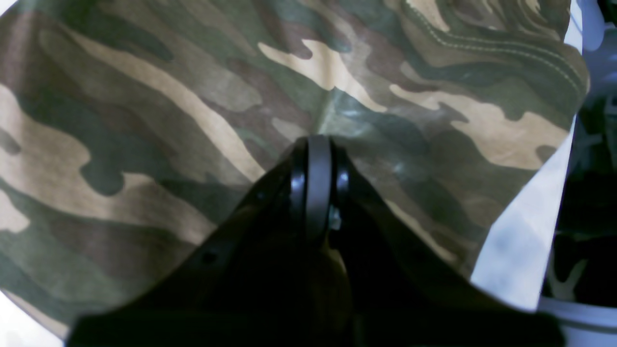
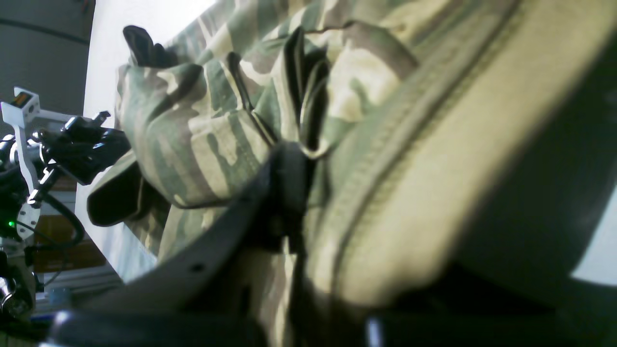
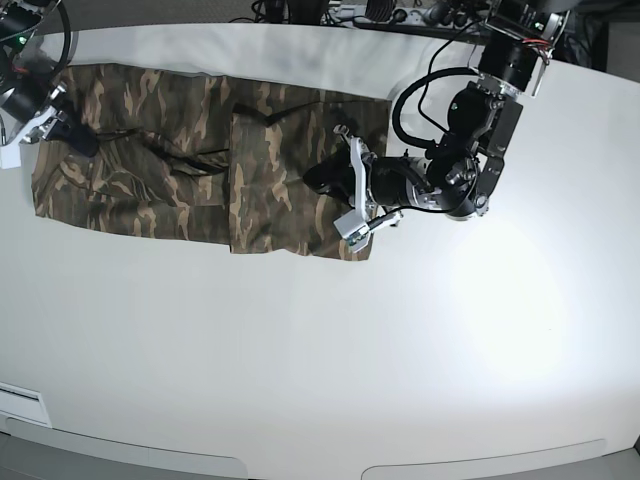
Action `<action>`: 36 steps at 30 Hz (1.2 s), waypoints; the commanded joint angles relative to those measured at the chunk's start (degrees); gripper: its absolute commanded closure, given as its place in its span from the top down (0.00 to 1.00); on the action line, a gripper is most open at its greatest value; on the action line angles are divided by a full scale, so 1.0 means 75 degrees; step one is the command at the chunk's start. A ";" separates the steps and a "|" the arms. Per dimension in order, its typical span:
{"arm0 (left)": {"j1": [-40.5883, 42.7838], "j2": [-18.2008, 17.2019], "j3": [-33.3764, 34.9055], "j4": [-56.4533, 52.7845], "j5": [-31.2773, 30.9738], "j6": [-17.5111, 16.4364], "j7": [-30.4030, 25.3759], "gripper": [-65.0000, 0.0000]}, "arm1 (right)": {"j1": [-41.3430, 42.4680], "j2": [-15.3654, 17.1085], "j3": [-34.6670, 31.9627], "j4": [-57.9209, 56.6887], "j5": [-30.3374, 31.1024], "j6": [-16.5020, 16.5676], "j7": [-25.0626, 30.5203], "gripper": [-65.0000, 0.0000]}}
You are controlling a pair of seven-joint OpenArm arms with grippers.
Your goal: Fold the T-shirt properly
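The camo T-shirt (image 3: 200, 170) lies spread along the tabletop's (image 3: 330, 350) far edge, left tool (image 1: 312, 144) pinched tight on its cloth, right tool (image 2: 289, 159) clamped on a bunched fold.

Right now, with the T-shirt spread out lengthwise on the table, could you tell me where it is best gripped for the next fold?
Probably at the two short ends. The T-shirt lies as a long strip, so each arm comes in from its own side: the right gripper at the collar end, the left gripper at the opposite end. Neither end lies flat.
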 commanded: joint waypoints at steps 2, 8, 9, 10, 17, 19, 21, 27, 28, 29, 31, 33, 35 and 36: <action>-0.0044 -0.0108 0.0006 -0.0041 0.0221 0.0090 0.0627 0.00 | 0.0000 0.0140 -0.0003 0.0047 -0.0093 -0.0068 0.0268 0.00; -0.0530 -0.0108 -0.0026 -0.0029 -0.1032 0.0093 0.0968 0.02 | 0.0198 0.0498 -0.0003 0.0525 -0.0769 -0.0068 0.0734 0.00; -0.0644 -0.0108 -0.0070 -0.0029 -0.1341 0.0093 0.1093 0.09 | 0.0216 0.0527 0.0000 0.0697 -0.0854 -0.0068 0.0731 0.00; -0.0749 -0.0108 -0.0131 -0.0026 -0.1638 0.0090 0.1201 0.16 | 0.0216 0.0542 0.0000 0.0883 -0.1011 -0.0068 0.0734 0.00; -0.1425 -0.0111 -0.0994 -0.0026 -0.2626 -0.0154 0.1784 0.42 | 0.0227 0.0539 0.0006 0.2407 -0.3392 -0.0099 0.1871 0.00; -0.1480 -0.0111 -0.1390 -0.0026 -0.2649 -0.0184 0.1973 0.42 | 0.0227 0.0536 0.0006 0.2850 -0.4293 -0.0490 0.2232 0.00; -0.1443 -0.0114 -0.1851 -0.0026 -0.2629 -0.0210 0.2133 0.42 | 0.0227 0.0536 0.0006 0.3308 -0.5013 -0.0935 0.2460 0.00; -0.0979 -0.0131 -0.2891 -0.0029 -0.2524 -0.0615 0.2294 0.42 | 0.0207 0.0513 0.0006 0.4881 -0.5861 -0.1786 0.2524 0.00; -0.0898 -0.0131 -0.2970 -0.0029 -0.2498 -0.0667 0.2294 0.42 | 0.0192 0.0493 0.0006 0.5182 -0.5922 -0.1813 0.2527 0.00; -0.0807 -0.0131 -0.3010 -0.0029 -0.2468 -0.0697 0.2296 0.42 | 0.0128 0.0469 0.0006 0.5490 -0.5960 -0.1827 0.2541 0.00; -0.0615 -0.0154 -0.3008 -0.0029 -0.2419 -0.0766 0.2291 0.42 | -0.0015 0.0402 0.0006 0.6132 -0.5913 -0.1851 0.2597 0.00; -0.0437 -0.0152 -0.3008 -0.0029 -0.2416 -0.0790 0.2294 0.42 | -0.0254 0.0277 0.0006 0.6720 -0.5307 -0.1856 0.2585 0.00; -0.0289 -0.0152 -0.3008 -0.0029 -0.2416 -0.0787 0.2264 0.42 | -0.0554 0.0058 0.0003 0.7172 -0.4106 -0.1545 0.2565 0.00; -0.0224 -0.0152 -0.3008 -0.0029 -0.2419 -0.0787 0.2264 0.42 | -0.0679 -0.0102 0.0003 0.7315 -0.3442 -0.1244 0.2498 0.00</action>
